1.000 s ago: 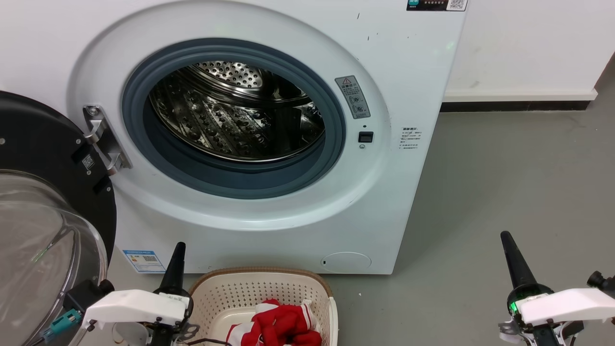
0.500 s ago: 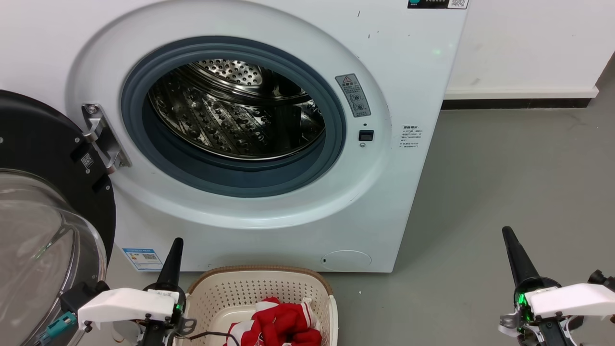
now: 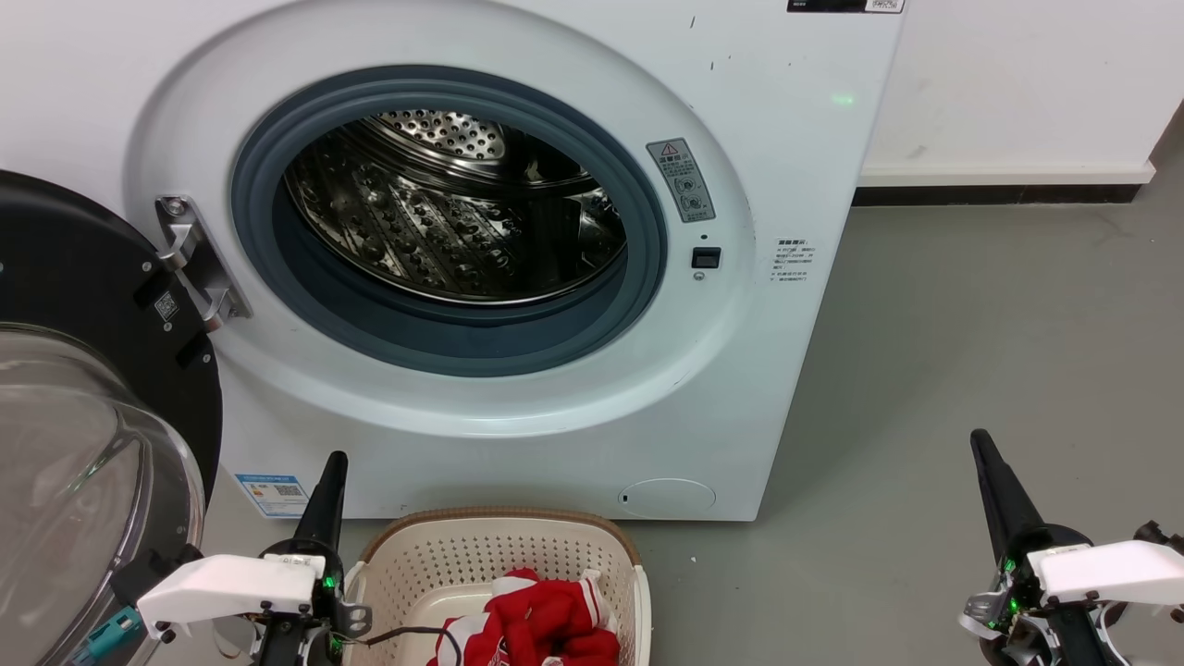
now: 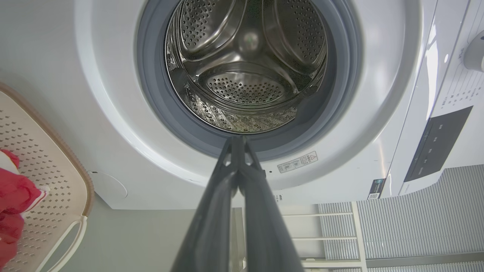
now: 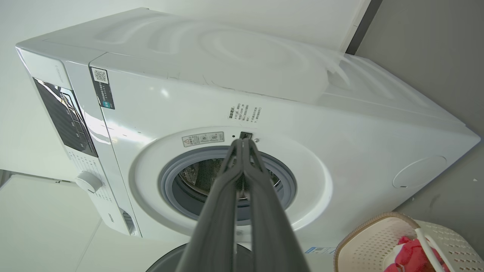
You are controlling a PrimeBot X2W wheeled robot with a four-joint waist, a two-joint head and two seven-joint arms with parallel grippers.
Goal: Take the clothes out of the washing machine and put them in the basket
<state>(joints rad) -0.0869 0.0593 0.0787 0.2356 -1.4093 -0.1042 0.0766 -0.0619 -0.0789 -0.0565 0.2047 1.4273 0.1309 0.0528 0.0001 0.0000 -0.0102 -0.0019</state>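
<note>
At lower left, the left gripper has its jaws clenched on nothing; at lower right, the right gripper matches it, touching nothing. Bottom centre, the clothes lie in the basket, just below the open washer.

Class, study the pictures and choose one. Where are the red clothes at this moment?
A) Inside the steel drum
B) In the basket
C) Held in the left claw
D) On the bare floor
B: the clothes lie bundled inside the basket, with its perforated wall rising around them.
</note>
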